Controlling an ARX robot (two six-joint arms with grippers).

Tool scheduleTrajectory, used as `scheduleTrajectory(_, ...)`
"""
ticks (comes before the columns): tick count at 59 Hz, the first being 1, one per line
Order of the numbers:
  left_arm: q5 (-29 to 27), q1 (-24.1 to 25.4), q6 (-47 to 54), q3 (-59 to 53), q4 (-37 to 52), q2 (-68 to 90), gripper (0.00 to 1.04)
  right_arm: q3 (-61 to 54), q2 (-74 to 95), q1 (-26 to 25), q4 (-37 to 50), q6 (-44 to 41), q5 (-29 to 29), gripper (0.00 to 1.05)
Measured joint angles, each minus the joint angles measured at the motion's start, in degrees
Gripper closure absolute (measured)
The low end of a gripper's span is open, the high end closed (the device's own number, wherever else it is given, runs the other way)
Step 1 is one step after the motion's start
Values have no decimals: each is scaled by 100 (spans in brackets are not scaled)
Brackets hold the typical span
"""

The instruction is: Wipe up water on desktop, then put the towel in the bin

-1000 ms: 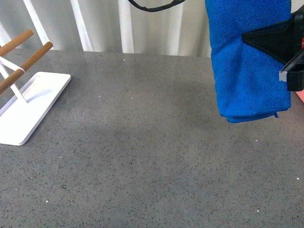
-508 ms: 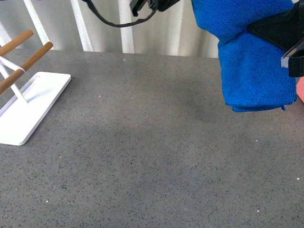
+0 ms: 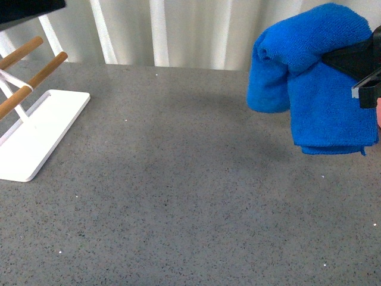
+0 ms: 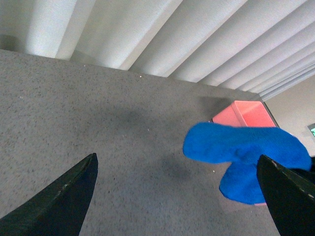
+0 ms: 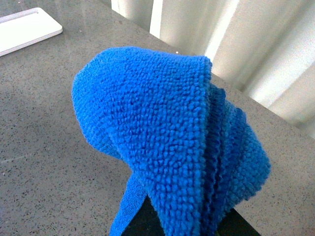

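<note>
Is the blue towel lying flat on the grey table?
No, the towel hangs in the air, pinched by the right gripper, well above the desktop.

The place is an indoor staged workstation: a white pleated curtain (image 3: 196, 30) backs the speckled dark-grey stone-look desktop (image 3: 178, 208).

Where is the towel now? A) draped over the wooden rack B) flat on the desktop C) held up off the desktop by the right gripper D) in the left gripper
C: the towel hangs clamped in the right gripper, clear above the desktop; the left gripper is open and empty.
</note>
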Motion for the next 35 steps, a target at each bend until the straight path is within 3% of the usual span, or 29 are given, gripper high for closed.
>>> scheduleTrajectory(6, 424, 420, 232, -555, -136, -748, 7, 39, 140, -39, 31, 26, 116, 100)
scheduleTrajectory(7, 289, 433, 297, -647, -46, -831, 8, 48, 162, -42, 31, 28, 146, 100)
scheduleTrajectory(8, 107, 413, 400, -787, 98, -920, 10, 50, 170, -44, 31, 31, 160, 100)
scheduleTrajectory(11, -1346, 398, 837, -1318, 1198, -1217, 19, 79, 212, -48, 33, 48, 219, 100)
scheduleTrajectory(13, -2022, 400, 1029, -1641, 1727, -1394, 24, 94, 223, -46, 33, 50, 240, 100)
scheduleTrajectory(17, -3119, 376, 1373, -2308, 2498, -1797, 38, 101, 225, -46, 33, 55, 243, 100)
scheduleTrajectory(19, -3335, 369, 1462, -2476, 2603, -1915, 42, 101, 225, -48, 33, 55, 245, 100)
scheduleTrajectory(32, -3676, 116, 1685, -3639, 2756, -2809, 91, 101, 219, -63, 2, 55, 306, 100)
scheduleTrajectory(35, -3696, 90, 1692, -3759, 2754, -2964, 98, 101, 212, -76, 2, 55, 326, 100)
